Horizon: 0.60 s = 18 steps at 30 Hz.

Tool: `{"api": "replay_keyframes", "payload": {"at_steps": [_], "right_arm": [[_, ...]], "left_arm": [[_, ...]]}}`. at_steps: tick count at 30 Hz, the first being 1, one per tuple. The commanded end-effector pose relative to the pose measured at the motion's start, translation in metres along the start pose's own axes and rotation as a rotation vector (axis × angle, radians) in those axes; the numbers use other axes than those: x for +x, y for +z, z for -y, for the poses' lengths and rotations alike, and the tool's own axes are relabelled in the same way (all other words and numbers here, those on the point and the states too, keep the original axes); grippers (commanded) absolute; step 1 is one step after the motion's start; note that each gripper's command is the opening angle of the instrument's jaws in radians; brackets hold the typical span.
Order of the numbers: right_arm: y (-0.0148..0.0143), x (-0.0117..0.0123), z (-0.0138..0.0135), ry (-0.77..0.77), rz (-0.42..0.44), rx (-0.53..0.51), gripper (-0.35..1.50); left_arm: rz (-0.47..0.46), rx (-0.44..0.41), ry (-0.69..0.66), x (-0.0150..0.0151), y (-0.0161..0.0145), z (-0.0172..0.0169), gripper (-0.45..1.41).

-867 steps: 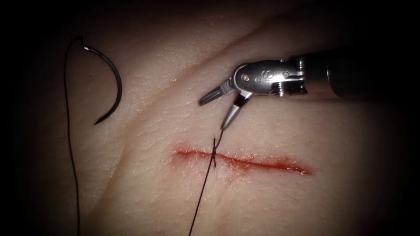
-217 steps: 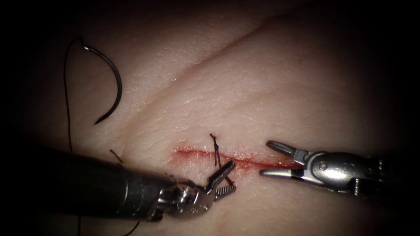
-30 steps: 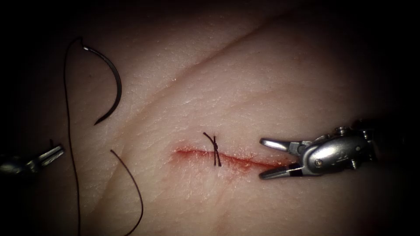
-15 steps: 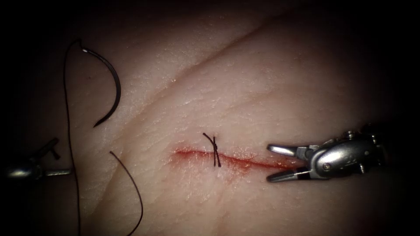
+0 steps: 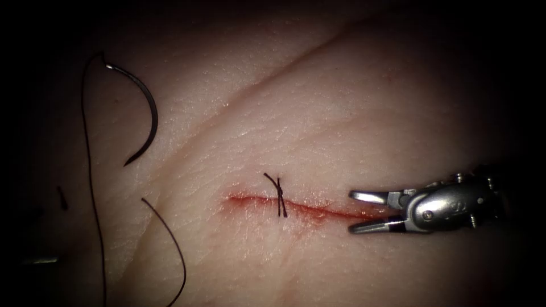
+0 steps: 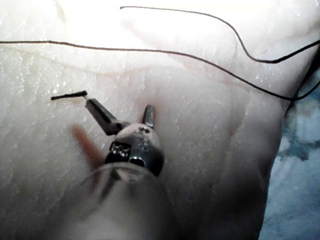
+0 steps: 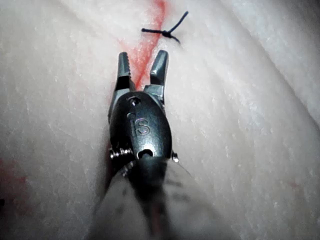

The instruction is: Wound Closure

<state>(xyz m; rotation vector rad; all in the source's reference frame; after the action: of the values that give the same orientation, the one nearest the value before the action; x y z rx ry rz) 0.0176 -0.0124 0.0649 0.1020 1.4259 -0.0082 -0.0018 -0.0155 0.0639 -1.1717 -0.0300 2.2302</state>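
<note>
Pale, glistening pork tissue (image 5: 318, 131) lay under me, its thin red cut (image 5: 296, 207) running across and crossed by a short knotted stitch of dark thread (image 5: 278, 196). My right silver needle driver (image 5: 354, 211) hovered at the cut's right end, jaws parted and holding nothing. My left needle driver (image 6: 119, 111) sat over bare tissue well left of the cut, jaws spread and empty, with a short cut end of dark thread (image 6: 68, 95) lying just beside one tip. Far to the left, the dark curved steel needle (image 5: 147, 108) rested free on the tissue, not in it, its long black thread (image 5: 91, 187) trailing down, another loose strand (image 5: 170, 244) nearby.
</note>
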Motion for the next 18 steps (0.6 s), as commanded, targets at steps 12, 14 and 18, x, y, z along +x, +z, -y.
{"api": "replay_keyframes", "payload": {"at_steps": [12,14,18], "right_arm": [[0.0003,0.0009,-0.0001,0.127,0.104,-0.134,0.95],[0.0002,0.0017,-0.0006,0.125,0.111,-0.140,1.13],[-0.0003,0.0037,-0.0009,0.137,0.116,-0.141,1.06]], "left_arm": [[-0.077,-0.045,-0.006,0.0078,0.0000,-0.0004,0.79],[-0.075,-0.044,0.008,0.0098,0.0007,-0.0006,0.79],[-0.087,-0.055,0.000,0.0140,0.0030,-0.0006,1.13]]}}
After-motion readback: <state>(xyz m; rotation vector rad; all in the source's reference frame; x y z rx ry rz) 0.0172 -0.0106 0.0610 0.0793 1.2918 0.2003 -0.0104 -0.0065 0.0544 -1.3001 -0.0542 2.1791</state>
